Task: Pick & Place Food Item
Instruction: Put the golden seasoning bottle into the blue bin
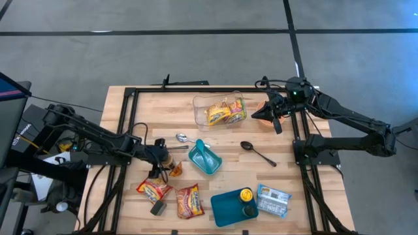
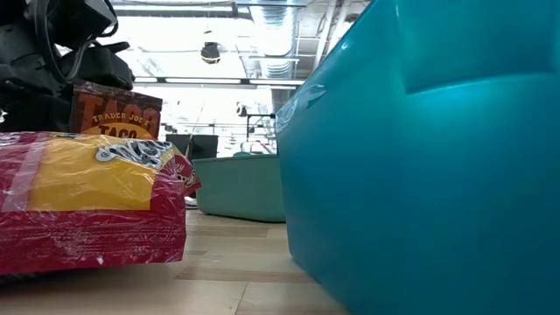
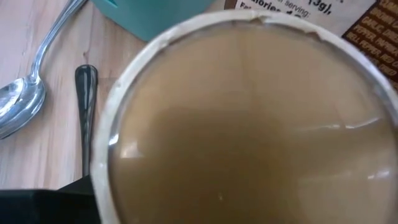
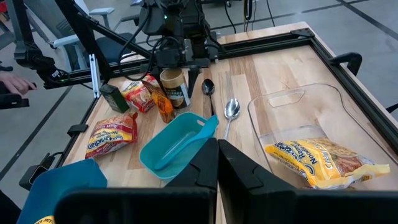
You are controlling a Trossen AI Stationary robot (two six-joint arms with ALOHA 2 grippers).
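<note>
Down at the left side of the table [image 1: 163,98], the left gripper [image 1: 161,152] is hovering right over a tan paper cup [image 4: 173,84]; its fingers are apart. The cup's round pale rim [image 3: 249,118] is filling that arm's wrist view, with a silver spoon [image 3: 25,87] lying just to one side on the wood. An orange taco seasoning packet [image 4: 163,104] is leaning just beside the cup, nearer the front edge.

Over at the far right, the right gripper [image 1: 273,114] is hanging just right of the clear container [image 1: 202,104], with its fingers pressed together and holding nothing. A yellow noodle packet [image 4: 323,162] is lying inside that container.

Between the two arms a teal scoop-shaped dish [image 1: 204,158] is sitting, and a black spoon [image 1: 257,152] is lying to its right. Two red noodle packets [image 1: 189,200] are resting near the front edge, beside a blue plate [image 1: 225,207].
</note>
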